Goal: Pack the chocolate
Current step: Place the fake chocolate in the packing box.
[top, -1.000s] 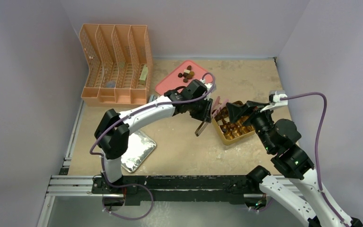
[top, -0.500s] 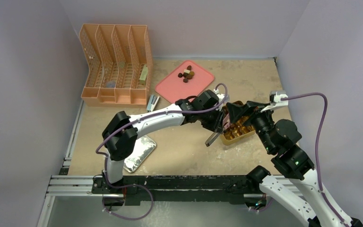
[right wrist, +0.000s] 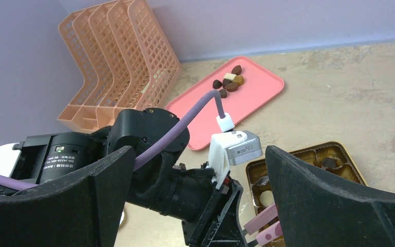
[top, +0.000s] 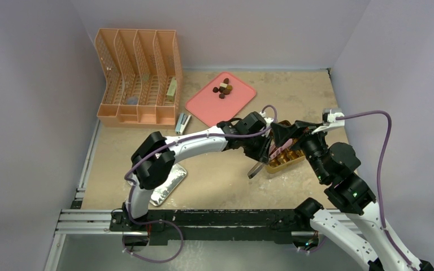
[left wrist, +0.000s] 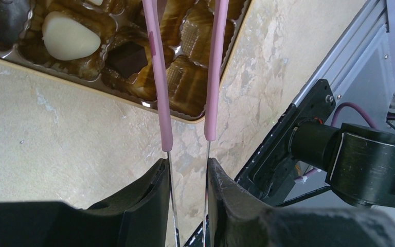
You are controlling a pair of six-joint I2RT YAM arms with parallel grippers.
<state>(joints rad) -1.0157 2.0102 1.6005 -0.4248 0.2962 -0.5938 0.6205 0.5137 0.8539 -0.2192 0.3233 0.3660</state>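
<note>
My left gripper (left wrist: 187, 175) is clamped on the tongs (left wrist: 157, 77), whose tips sit over the box (left wrist: 56, 77). Can't tell if they're pinching anything. Chocolate (left wrist: 67, 37) lies in the cells under them, with more on the tray (top: 243, 99) way beyond. The right gripper (top: 285, 135) gapes well above the tongs and the box.

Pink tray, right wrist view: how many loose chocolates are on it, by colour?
Pale cream piece: 1
Brown pieces, dark to golden: 6
Total on the pink tray: 7
</note>
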